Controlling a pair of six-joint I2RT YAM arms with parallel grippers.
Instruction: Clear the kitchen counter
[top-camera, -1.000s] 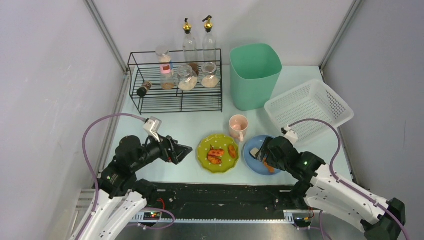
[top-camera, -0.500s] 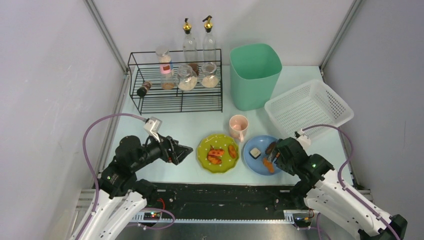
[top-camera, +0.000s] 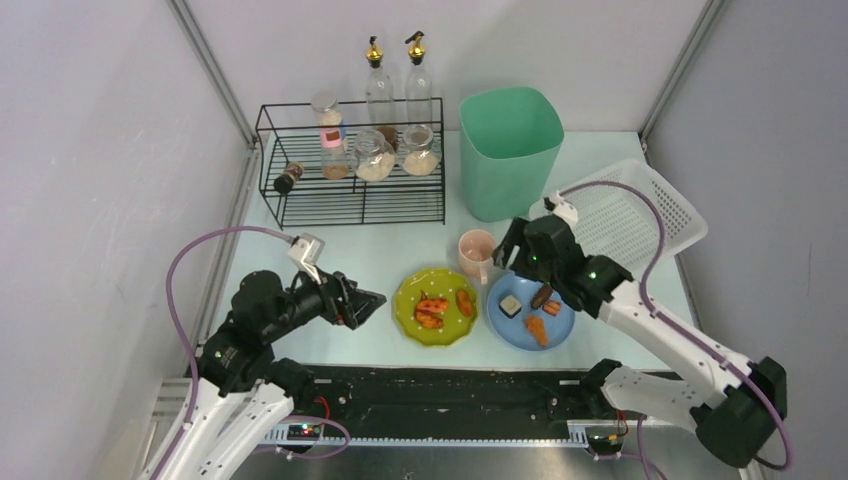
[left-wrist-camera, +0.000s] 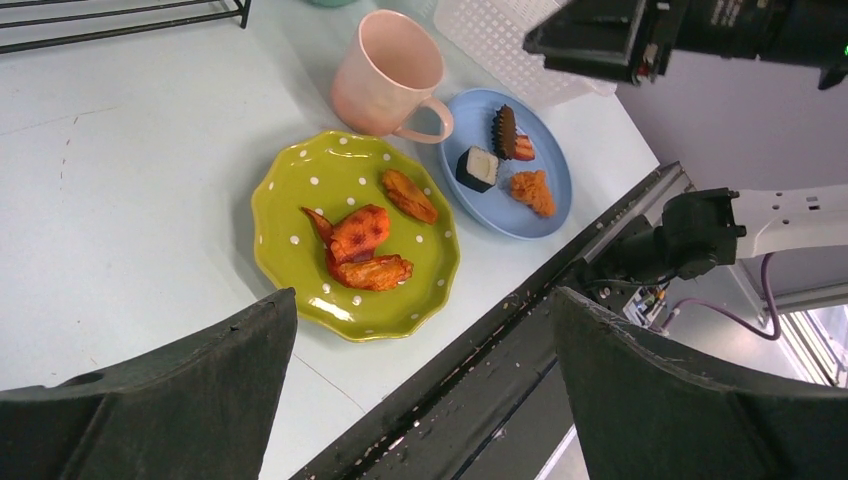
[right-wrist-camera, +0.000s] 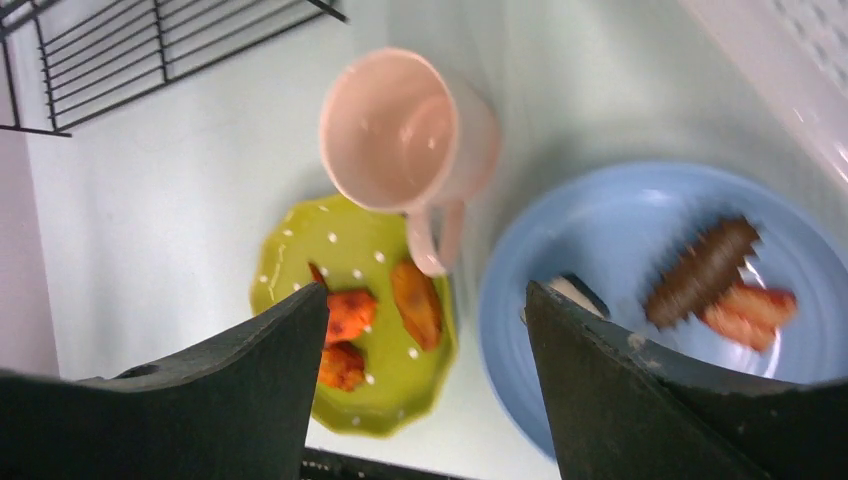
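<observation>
Mint-green kitchen counter (top-camera: 400, 245) runs left-to-right; left gripper (top-camera: 372, 300) and right gripper (top-camera: 508, 252) gape empty.

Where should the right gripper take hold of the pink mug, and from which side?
Take the mug by its rim, coming straight down from above, one finger inside and one outside the wall. It stands upright, mouth open, and the open right gripper looks down on it. Pick the far wall: the handle points toward the arms, between the green plate and blue plate.

The table (top-camera: 400, 245) is big, flat and pale mint green, with a smooth, dull top, lying level.
</observation>
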